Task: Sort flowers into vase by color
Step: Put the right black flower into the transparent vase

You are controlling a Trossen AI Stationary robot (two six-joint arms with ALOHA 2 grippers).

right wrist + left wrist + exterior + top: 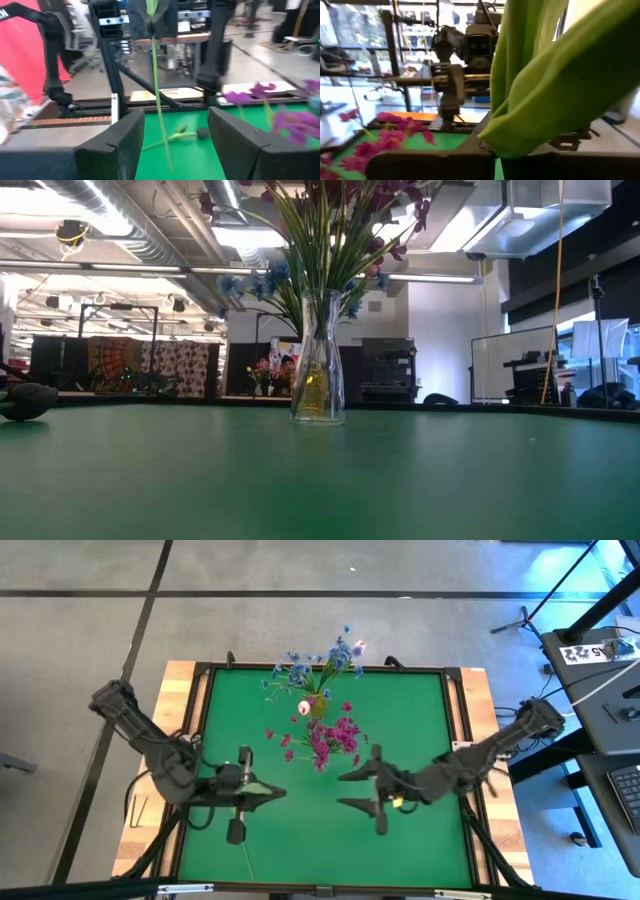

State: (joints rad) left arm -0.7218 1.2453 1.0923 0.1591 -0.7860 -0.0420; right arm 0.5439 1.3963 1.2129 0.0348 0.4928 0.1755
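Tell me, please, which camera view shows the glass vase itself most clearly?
The low view: the vase stands upright and side-on at mid-table, its clear glass and the stems inside visible. In the high view the blooms hide it from above. The wrist views show only magenta blooms, no vase.

A green mat [420, 740] covered the table, framed by a dark rim with pale wood [480, 690] showing at the sides. Grey floor tiles [80, 630] spread around. A black desk [610, 710] with a keyboard [627, 790] stood off to the right. Far behind hung a patterned cloth [150, 365], beside a dark cabinet [388, 370].
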